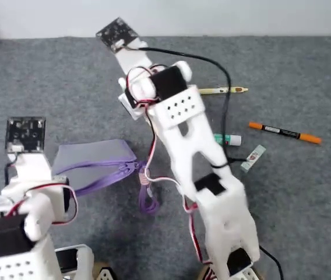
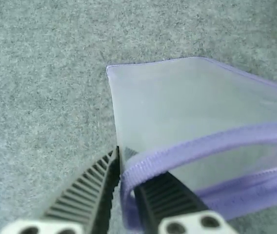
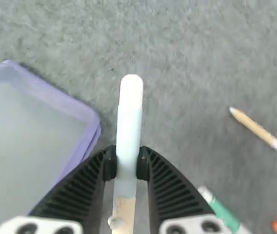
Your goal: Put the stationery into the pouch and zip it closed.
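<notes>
A clear pouch [image 1: 95, 158] with purple zipper trim is held up off the grey carpet at one corner, its mouth gaping. My left gripper [image 2: 123, 162] is shut on the pouch [image 2: 177, 107], pinching the purple zipper band [image 2: 202, 146] near one corner. My right gripper [image 3: 125, 158] is shut on a white pen [image 3: 129, 112], held above the carpet just beside a corner of the pouch [image 3: 26, 136]. The right arm [image 1: 183, 122] stretches over the middle of the table. A beige pen [image 1: 224, 90], an orange marker [image 1: 285, 133], a green-and-white stick [image 1: 228, 139] and a small packet [image 1: 253, 157] lie loose beyond that arm.
A purple strap [image 1: 148, 198] trails from the pouch's zipper end, near the right arm's red and black cables. The beige pen [image 3: 260, 131] and the green stick [image 3: 221, 209] lie close to the right gripper. Open carpet lies behind the pouch.
</notes>
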Available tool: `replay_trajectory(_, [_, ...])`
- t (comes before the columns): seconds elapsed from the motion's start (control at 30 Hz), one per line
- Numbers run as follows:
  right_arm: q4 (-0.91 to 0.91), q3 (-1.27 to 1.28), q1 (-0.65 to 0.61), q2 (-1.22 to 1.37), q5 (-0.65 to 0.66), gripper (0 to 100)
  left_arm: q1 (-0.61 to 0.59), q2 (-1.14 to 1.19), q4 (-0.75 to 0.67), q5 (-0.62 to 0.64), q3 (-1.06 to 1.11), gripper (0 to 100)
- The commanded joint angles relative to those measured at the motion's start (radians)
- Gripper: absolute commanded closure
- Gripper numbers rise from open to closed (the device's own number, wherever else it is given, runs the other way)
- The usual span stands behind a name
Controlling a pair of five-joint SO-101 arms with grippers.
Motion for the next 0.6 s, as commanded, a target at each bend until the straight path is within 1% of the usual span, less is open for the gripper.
replay_trajectory(0.0, [0.045,0.235,0.013,-0.3,-0.078,99.1,0.005,0.097,0.006,0.012,-0.11,99])
replay_trajectory(0.17, [0.041,0.568,-0.008,-0.625,-0.178,99.1,0.005,0.195,0.008,0.014,-0.173,99])
replay_trajectory(0.33, [0.03,0.772,-0.025,-0.872,-0.305,99.1,0.006,0.279,0.005,0.083,-0.193,99])
replay_trajectory(0.47, [-0.071,0.885,-0.076,-1.032,-0.416,99.1,0.048,0.338,0.002,0.124,-0.193,99])
replay_trajectory(0.57, [-0.17,0.997,-0.173,-1.164,-0.52,99.1,0.104,0.361,-0.011,0.169,-0.193,99])
